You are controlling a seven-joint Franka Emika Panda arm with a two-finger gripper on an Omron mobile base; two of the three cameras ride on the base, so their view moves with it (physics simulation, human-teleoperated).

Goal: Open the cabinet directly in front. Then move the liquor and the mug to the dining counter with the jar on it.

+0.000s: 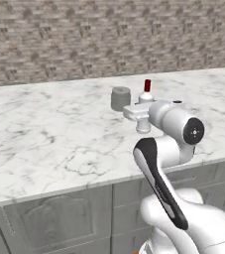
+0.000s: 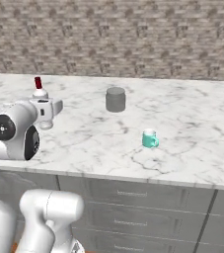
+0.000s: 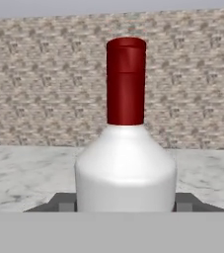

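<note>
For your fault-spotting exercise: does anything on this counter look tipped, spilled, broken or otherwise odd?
Nothing stands out. The liquor stands upright between the fingers, the mug and jar sit upright on the counter, and nothing looks spilled.

The left base view looks forward and down from behind the arm's left onto the dining counter [image 1: 44,134] and the brick wall [image 1: 84,34] beyond. The right base view faces the same counter from the other side; both share the jar [image 1: 120,98] and the liquor [image 1: 146,94]. The hand view sits level and very near the liquor, probably just above the countertop.
</note>
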